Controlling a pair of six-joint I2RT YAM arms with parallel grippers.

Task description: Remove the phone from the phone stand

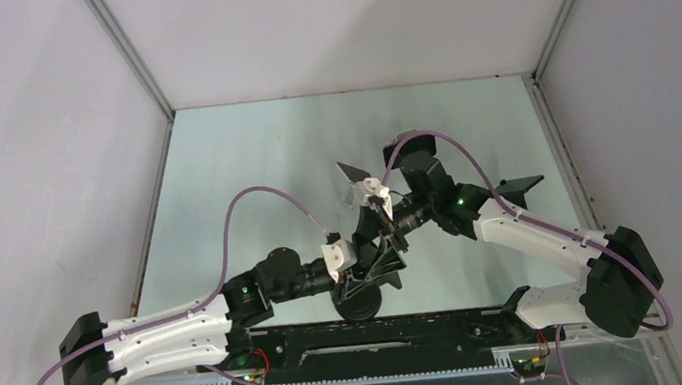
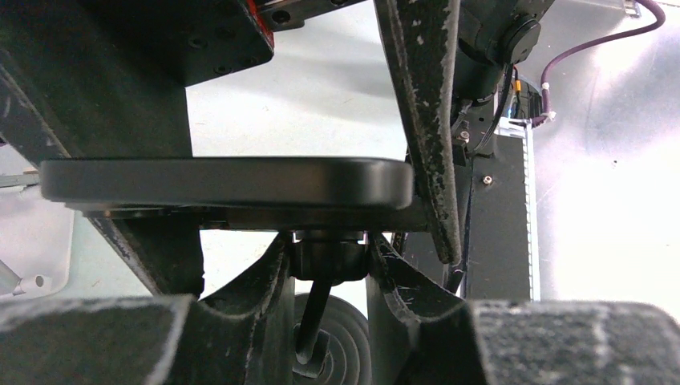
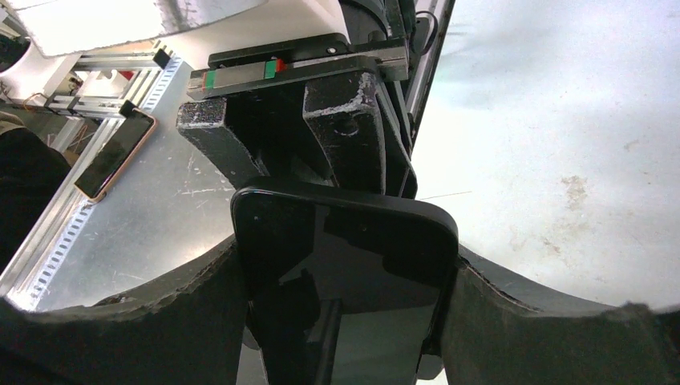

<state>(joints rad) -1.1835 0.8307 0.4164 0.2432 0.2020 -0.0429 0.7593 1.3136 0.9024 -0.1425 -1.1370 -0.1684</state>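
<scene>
Phone (image 3: 345, 273) is sitting on the cradle of the phone stand (image 2: 329, 261), directly above the left jaws and between the right jaws. It is not yet off the stand.

Left side: the left jaws are clenching the stand's neck just under the cradle, one on each side of the joint. The round base (image 2: 321, 333) is showing beyond their tips.

Right side: the right jaws are straddling the phone across its width and bearing on both long edges. They are grasping the phone and standing wide to do so.

Orientation: the glossy face is turning toward the right wrist camera. The long axis is running out along the reach of the right jaws, with the far short edge pointing at the left jaws. From the left wrist the phone is showing edge-on and level.

Risks, as judged:
- The right jaws are holding smooth, rounded edges only, so a sharp pull could be letting the phone slide out and drop to the worktop (image 3: 561, 120).
- A lift across the long axis could be catching any lip on the cradle and dragging the stand up, since the left jaws are pinching only a slim neck.
- Both sets of jaws are working very close together, so a careless withdrawal could be knocking them into each other.
</scene>
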